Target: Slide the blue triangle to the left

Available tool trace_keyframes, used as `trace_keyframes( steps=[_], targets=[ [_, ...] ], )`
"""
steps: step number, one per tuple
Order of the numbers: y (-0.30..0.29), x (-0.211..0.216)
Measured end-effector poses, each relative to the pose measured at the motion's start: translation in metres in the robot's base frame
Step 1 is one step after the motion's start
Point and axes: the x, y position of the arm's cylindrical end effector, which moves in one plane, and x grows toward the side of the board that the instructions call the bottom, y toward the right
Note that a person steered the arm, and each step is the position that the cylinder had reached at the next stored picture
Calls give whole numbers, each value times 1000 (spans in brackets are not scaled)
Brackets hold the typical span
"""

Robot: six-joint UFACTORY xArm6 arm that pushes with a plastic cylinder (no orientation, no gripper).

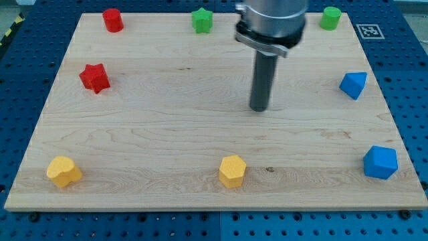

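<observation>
The blue triangle (353, 85) lies near the right edge of the wooden board (167, 134), in its upper half. My tip (259, 108) rests on the board near the middle, well to the left of the blue triangle and slightly lower. It touches no block. The dark rod rises from the tip to the arm's grey end at the view's top.
A blue cube-like block (380, 163) sits at the lower right. Two yellow blocks (64, 171) (233, 171) lie along the bottom. A red star (94, 77) and red cylinder (112, 20) are at the left. A green star (202, 20) and green cylinder (330, 18) line the top.
</observation>
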Motion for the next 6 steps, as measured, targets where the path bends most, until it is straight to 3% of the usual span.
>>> trace_keyframes(
  steps=[3,5,6],
  targets=[
    [216,46],
    [228,-50],
    [227,-52]
  ],
)
